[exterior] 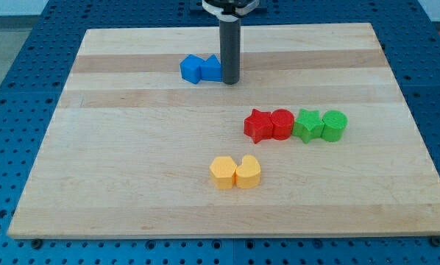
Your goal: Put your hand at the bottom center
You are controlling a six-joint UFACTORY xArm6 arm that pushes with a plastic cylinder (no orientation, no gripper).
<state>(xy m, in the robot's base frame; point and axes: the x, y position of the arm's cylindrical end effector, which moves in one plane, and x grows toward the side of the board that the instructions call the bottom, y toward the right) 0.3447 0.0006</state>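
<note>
My dark rod comes down from the view's top, and my tip (230, 82) rests on the wooden board (132, 184) in its upper middle. It touches the right side of two blue blocks (200, 68) that sit side by side. Lower and to the right lies a row of a red star-shaped block (258, 125), a red cylinder (282, 124), a green star-shaped block (307, 124) and a green cylinder (335, 125). Two yellow blocks stand together near the bottom middle: a pentagon-like one (222, 172) and a heart-like one (248, 171).
The board lies on a blue perforated table (14, 81) that shows on all sides. The arm's white and black mount (229, 7) is at the view's top edge.
</note>
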